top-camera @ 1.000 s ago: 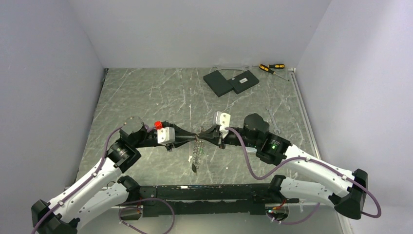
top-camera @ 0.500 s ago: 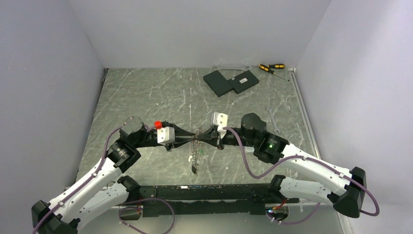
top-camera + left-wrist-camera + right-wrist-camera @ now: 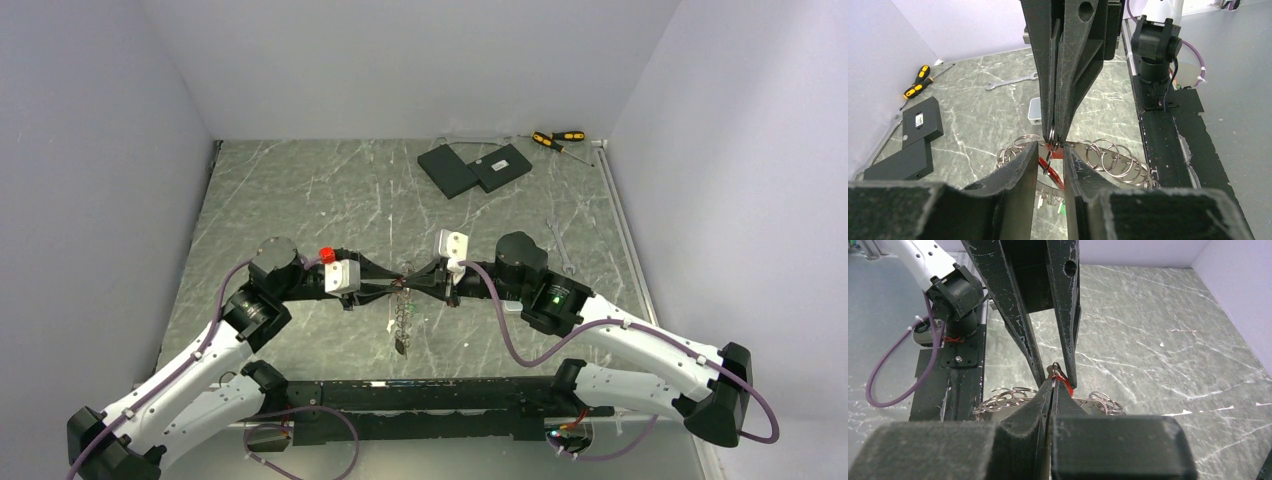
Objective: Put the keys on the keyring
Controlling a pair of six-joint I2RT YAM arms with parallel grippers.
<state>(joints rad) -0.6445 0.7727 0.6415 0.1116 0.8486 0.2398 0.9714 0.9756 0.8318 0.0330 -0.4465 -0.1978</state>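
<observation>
Centrally above the marbled table (image 3: 300,200), the right gripper (image 3: 1050,386) met the left gripper (image 3: 1049,156) tip to tip. The right was clamped on a small split ring atop the hanging keyring (image 3: 402,315). The left's jaws stood slightly apart, straddling a red key (image 3: 1053,147). The keyring was probably light, stiff, slippery metal that swung freely, best pinched flat on its rim.
</observation>
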